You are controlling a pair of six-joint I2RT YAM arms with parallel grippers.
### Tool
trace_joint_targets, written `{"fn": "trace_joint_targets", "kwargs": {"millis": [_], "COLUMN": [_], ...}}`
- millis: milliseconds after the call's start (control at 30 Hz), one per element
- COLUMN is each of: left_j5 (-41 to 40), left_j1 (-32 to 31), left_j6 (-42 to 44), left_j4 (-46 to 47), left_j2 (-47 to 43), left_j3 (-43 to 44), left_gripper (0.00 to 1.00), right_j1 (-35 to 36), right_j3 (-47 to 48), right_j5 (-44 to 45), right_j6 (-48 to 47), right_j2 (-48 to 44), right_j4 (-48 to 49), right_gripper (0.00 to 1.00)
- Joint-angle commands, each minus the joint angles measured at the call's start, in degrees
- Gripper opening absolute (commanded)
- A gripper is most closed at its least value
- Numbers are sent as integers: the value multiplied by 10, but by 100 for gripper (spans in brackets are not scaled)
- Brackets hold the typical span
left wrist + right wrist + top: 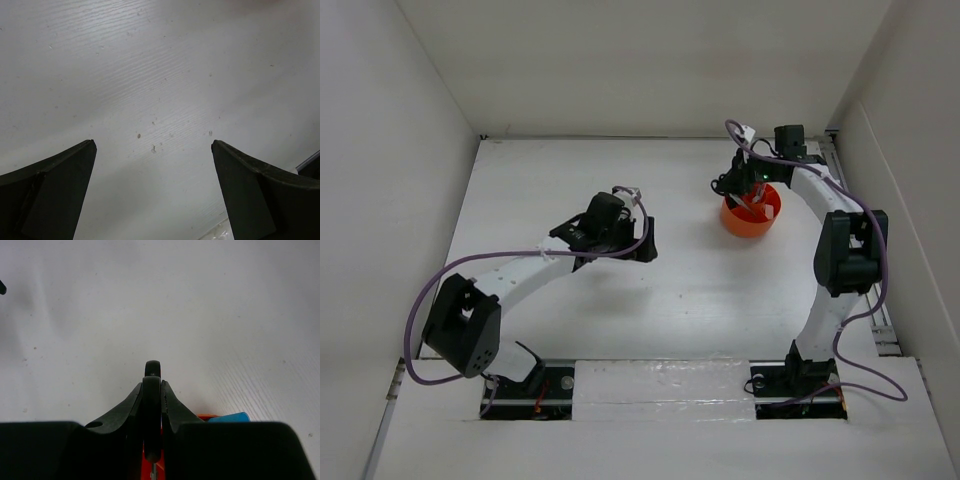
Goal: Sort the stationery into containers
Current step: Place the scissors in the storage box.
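The right gripper [152, 385] hangs directly over the round orange tub [740, 228] at the far right of the desk [670, 290]. Its fingers [125, 407] are pressed nearly together on a slim black item [152, 367]. The item lies aslant between them, its rounded tip poking just above the fingertips and its lower end pointing down towards the tub. Held aslant like this, it is probably meant to drop lengthwise into one compartment instead of lying across the dividers. It could be a pen or the scissors' handle seen edge-on; the wrist view does not settle which, nor which compartment lies beneath it. The item looks like smooth, matte plastic, and there is a hint of metal low down. The tub is glossy, low-walled plastic, and the marker's bright blue cap [230, 417] shows just beside its rim, apparently already inside. From above, something reddish and a pale piece can also be made out in the tub, too small to name. The left gripper [153, 145] hovers over bare desk well apart from the tub, near the middle, with its dark wedge-shaped fingers spread as wide as they go and nothing between them. That suggests it is waiting its turn. The desk is white with a fine wood-grain texture and a few specks.
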Motion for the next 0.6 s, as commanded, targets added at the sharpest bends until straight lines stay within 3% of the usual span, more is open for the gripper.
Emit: {"fn": "trace_joint_targets", "kwargs": {"millis": [0, 233, 567], "left_j5": [-3, 48, -16], "left_j1": [0, 70, 75], "left_j6": [3, -3, -8], "left_j4": [11, 26, 20], "left_j2": [-25, -46, -63], "left_j3": [-15, -40, -51], "left_gripper": [100, 100, 100], "right_j1": [-5, -10, -10], "right_j3": [0, -6, -28], "right_j5": [-18, -18, 2], "right_j6": [-17, -17, -17], "right_j2": [-18, -29, -40], "right_j4": [17, 11, 11], "right_gripper": [0, 0, 0]}}
